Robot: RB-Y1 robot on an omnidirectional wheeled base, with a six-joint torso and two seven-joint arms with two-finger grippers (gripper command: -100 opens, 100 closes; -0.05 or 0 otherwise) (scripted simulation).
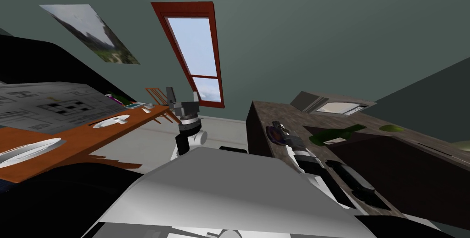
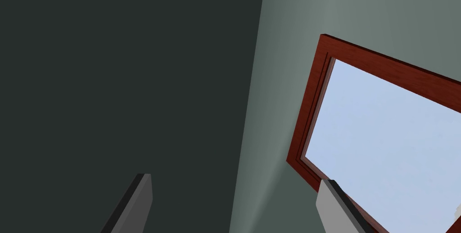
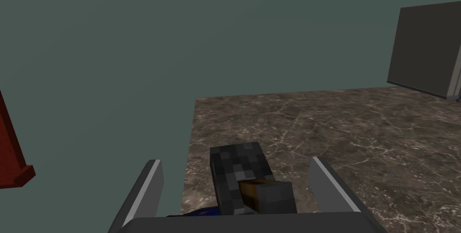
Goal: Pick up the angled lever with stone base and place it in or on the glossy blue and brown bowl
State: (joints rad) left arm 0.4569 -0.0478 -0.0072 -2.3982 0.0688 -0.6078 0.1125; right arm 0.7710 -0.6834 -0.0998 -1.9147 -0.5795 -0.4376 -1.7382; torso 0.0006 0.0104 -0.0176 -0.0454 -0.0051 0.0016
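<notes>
1. The angled lever (image 3: 239,174) has a mottled dark grey blocky base, with a brown and grey piece at the end nearer the pincer's body. It lies between the right pincer's (image 3: 235,162) two fingers.
2. The right pincer's fingers stand wide apart, one on each side of the lever, and neither presses it.
3. A sliver of the glossy blue bowl (image 3: 201,211) shows just beside the lever's near end. I cannot tell whether the lever rests in it.
4. In the head view the bowl (image 1: 271,135) sits near the left edge of the brown marbled surface (image 1: 293,116), under the right arm's tip.
5. Further along that surface lie a green bottle (image 1: 337,133) on its side and a grey box (image 1: 330,104) by the wall.
6. The left pincer (image 1: 183,95) is raised near the red-framed window (image 1: 195,51), with its fingers apart and nothing between them.
</notes>
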